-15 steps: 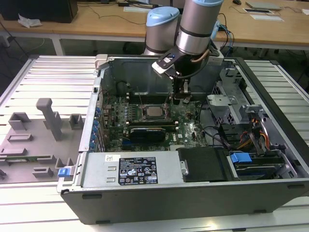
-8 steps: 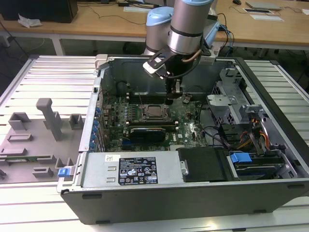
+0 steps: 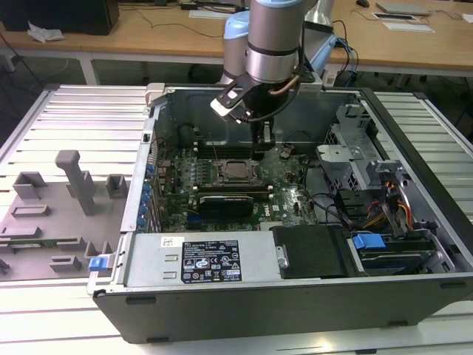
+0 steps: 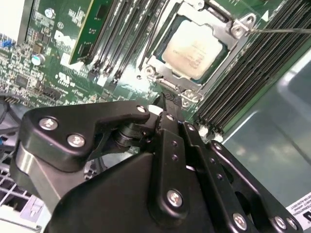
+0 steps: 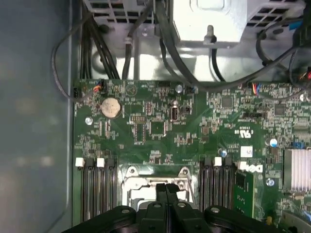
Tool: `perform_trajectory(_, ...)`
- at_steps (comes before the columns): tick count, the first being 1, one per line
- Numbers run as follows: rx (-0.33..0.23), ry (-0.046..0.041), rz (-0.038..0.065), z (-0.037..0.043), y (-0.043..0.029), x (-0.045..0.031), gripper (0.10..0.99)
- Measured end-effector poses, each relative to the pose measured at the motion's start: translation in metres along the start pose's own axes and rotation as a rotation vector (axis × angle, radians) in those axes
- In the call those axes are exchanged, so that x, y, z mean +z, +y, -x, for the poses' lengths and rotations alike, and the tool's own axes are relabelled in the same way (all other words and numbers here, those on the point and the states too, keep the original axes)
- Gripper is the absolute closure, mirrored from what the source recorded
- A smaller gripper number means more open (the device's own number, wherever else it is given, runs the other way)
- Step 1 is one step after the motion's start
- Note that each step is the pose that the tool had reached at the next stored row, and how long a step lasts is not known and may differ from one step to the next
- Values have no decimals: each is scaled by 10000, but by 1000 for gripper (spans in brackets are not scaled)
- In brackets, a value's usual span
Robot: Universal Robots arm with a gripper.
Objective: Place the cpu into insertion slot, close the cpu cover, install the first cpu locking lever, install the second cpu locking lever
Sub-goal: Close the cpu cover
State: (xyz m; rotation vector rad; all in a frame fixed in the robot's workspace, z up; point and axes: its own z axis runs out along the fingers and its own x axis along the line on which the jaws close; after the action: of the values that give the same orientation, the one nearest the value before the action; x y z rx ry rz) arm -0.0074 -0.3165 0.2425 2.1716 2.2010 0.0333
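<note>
Going left to right in the exterior view: some grey plastic blocks sit well off to the exterior view's left of the claw, outside the open computer case. Inside the case, the arm reaches down over the green board. The socket is just beside the claw tip, a little toward the exterior view's left and nearer the camera. Well over on the exterior view's right of the claw is a silver drive cage.

The claw is fully closed, fingers pressed together with nothing between them. In the first wrist view its tip hangs right over the socket edge, with black memory slots on both sides.

In the second wrist view the chip is already sitting in the socket, just past the claw tip and not touching it. The cover is down flat around the chip, whose silver top shows through the window. A thin metal rod runs off from the far corner of the cover. I can't tell if it's latched.
</note>
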Motion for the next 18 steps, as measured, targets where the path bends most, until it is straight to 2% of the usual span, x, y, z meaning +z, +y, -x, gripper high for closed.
perform_trajectory(1,-7,9,232,-1,-56,3,980)
perform_trajectory(2,-4,11,257,-2,-107,4,980)
perform_trajectory(3,-7,9,260,-2,-156,8,980)
perform_trajectory(7,8,9,259,-4,-249,30,980)
perform_trajectory(13,281,-30,253,-6,-312,93,980)
perform_trajectory(14,334,-34,252,-6,-348,98,980)
perform_trajectory(18,334,-33,230,-7,-356,99,980)
